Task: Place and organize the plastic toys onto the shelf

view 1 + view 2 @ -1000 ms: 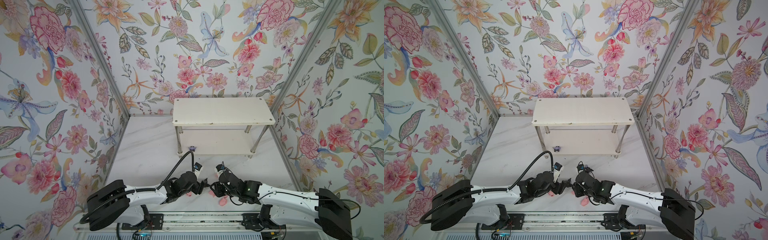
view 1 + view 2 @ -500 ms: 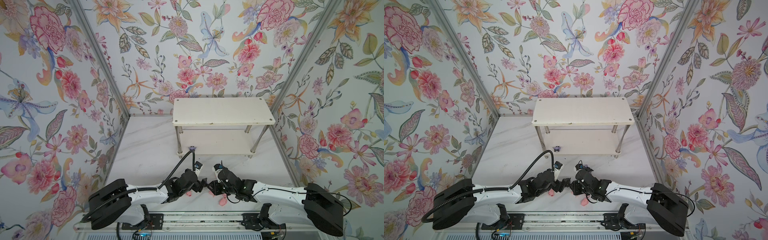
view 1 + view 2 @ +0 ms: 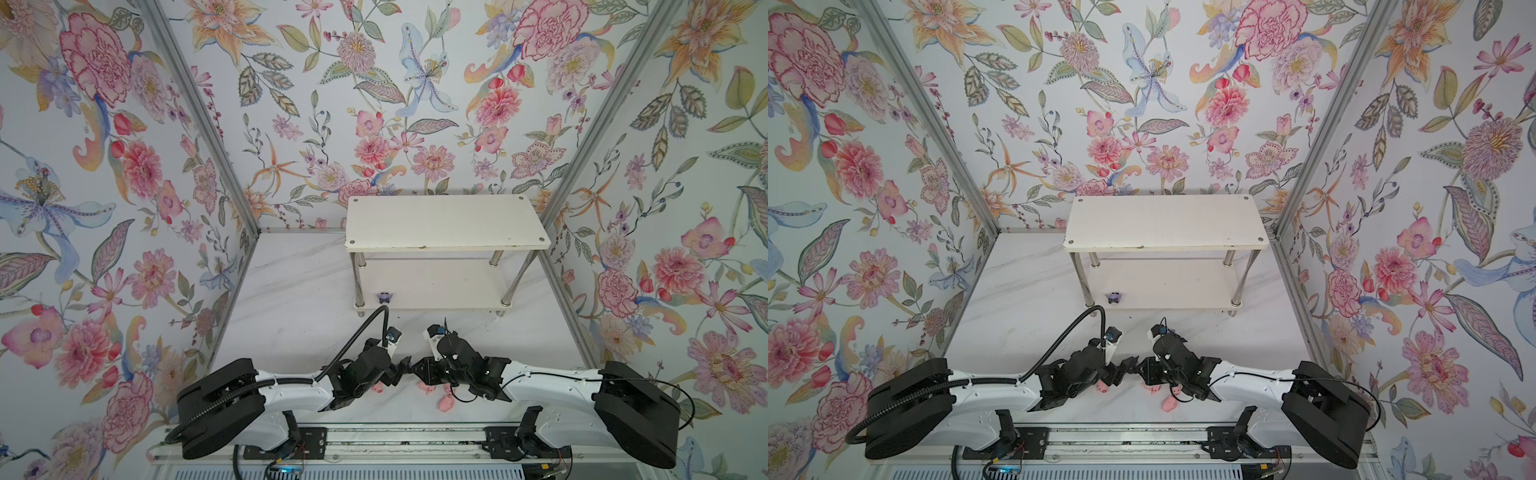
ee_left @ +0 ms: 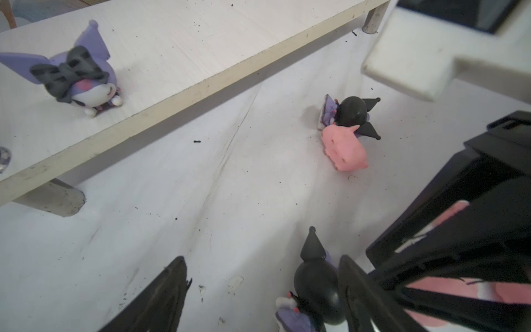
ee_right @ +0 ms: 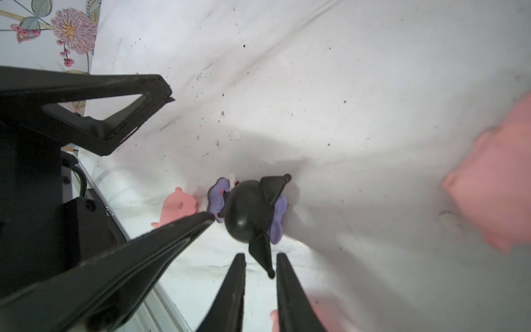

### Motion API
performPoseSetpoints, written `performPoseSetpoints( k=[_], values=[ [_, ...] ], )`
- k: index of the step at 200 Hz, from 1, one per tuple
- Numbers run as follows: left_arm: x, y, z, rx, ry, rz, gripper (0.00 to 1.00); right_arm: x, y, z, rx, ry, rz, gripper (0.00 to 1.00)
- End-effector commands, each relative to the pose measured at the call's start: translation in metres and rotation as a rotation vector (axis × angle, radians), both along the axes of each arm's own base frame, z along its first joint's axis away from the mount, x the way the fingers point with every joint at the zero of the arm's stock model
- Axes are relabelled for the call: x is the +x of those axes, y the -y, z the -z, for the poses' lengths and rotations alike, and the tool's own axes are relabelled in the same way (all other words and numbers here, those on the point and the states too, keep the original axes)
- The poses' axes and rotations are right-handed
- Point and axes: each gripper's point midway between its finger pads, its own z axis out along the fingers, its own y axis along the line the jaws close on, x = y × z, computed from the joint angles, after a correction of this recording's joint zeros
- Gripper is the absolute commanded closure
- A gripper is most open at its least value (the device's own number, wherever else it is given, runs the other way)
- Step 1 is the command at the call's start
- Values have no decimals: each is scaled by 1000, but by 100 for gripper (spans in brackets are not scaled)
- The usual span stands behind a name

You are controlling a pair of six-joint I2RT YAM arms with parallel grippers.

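In both top views my two grippers meet tip to tip near the table's front, left gripper (image 3: 399, 370) and right gripper (image 3: 417, 368). A black-eared purple figurine (image 5: 247, 212) rests on the table between them. My left gripper (image 4: 262, 258) is open, one finger (image 4: 359, 290) beside the figurine (image 4: 316, 287). My right gripper (image 5: 261, 255) has narrow jaws around one black ear, with thin gaps showing. A second figurine (image 4: 350, 112) lies against a pink pig (image 4: 343, 149). A third figurine (image 3: 384, 297) stands on the lower board of the white shelf (image 3: 440, 224).
Pink pigs (image 3: 378, 388) (image 3: 428, 387) (image 3: 444, 403) lie on the marble table under and beside the grippers. Floral walls close in the left, right and back sides. The shelf stands against the back wall, its chrome legs (image 3: 359, 282) at the corners.
My right gripper has slid left to meet the left gripper, and its jaws have narrowed around the figurine's ear. The left gripper's jaws have spread wider.
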Motion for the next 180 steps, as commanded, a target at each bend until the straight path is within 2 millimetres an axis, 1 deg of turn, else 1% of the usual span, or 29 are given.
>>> performPoseSetpoints(
  k=[1,9,18,38,55,65,81,94,134,146,166,180],
  values=[
    [1,-6,-6,28,64,-3,17,1,-3,4,25,-24,17,82],
    [2,-8,-6,36,70,-4,17,1,-4,4,35,-32,21,84],
    [2,-11,-7,43,79,-6,17,0,-7,3,46,-41,19,84],
    [3,-15,-8,65,99,-7,13,0,-8,4,50,-58,25,79],
    [2,-16,-6,88,108,5,11,-1,-9,4,55,-72,26,78],
    [2,-15,-4,96,107,13,12,-1,-10,4,61,-80,28,78],
    [-1,-14,0,101,105,27,12,-2,-12,4,67,-88,28,81],
    [-3,-15,2,108,110,35,12,-1,-13,4,64,-92,27,81],
    [-7,-22,2,125,124,36,11,-4,-15,13,48,-130,20,82],
    [-8,-26,2,137,124,32,10,-7,-15,15,50,-144,19,79],
    [-9,-32,4,156,124,26,10,-13,-12,18,55,-157,24,69],
    [-10,-32,5,156,117,32,10,-16,-10,17,60,-160,25,68]
  ],
)
